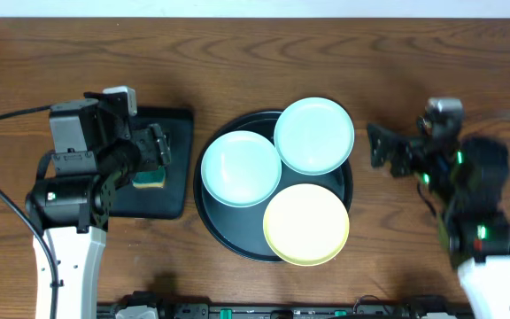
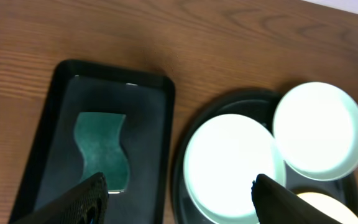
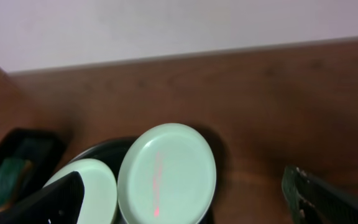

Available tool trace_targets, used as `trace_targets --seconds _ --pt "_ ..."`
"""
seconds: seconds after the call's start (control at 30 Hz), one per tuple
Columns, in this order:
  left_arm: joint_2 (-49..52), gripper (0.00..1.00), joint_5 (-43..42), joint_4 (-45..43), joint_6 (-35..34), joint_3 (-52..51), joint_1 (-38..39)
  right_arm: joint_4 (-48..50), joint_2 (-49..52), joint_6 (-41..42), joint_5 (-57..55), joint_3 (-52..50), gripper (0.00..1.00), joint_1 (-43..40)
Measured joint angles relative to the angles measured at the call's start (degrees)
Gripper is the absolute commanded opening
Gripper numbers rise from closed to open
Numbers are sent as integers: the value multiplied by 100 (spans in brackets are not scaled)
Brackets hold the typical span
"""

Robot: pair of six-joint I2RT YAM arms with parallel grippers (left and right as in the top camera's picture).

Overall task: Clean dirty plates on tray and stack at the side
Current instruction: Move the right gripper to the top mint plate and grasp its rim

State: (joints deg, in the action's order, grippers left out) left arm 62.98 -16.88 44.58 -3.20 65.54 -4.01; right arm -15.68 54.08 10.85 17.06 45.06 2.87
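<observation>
Three plates sit on the tray (image 1: pixel 228 229) mid-surface: mint plate (image 1: pixel 241 168) at its left, second mint plate (image 1: pixel 314 135) on the far-right rim, yellow plate (image 1: pixel 306 224) at the near rim, edges touching or overlapping, nothing stacked at the side yet. Left hand (image 2: pixel 179 182) is spread wide and empty above the small tray (image 2: pixel 148 124) toward the left edge, where the sponge (image 2: pixel 102 149) lies; right hand (image 1: pixel 379 149) is spread too, empty, just right of the tray. Likely step is grabbing the sponge: drop the left hand straight down, straddle its narrow waist, and pinch firmly without dragging the small tray.
</observation>
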Motion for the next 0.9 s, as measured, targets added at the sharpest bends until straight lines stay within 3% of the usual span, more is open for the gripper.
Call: trace_targets --seconds 0.2,0.47,0.7,0.9 --pt "35 75 -229 20 0 20 4 -883 1709 -461 166 1436 99 0" --pt "35 75 -483 94 -103 20 4 -621 2811 -761 1086 2076 99 0" --pt "35 75 -844 107 -278 20 4 -153 3182 -192 1486 2090 99 98" --pt "44 75 -463 186 -444 20 0 -459 3571 542 1071 2146 99 857"
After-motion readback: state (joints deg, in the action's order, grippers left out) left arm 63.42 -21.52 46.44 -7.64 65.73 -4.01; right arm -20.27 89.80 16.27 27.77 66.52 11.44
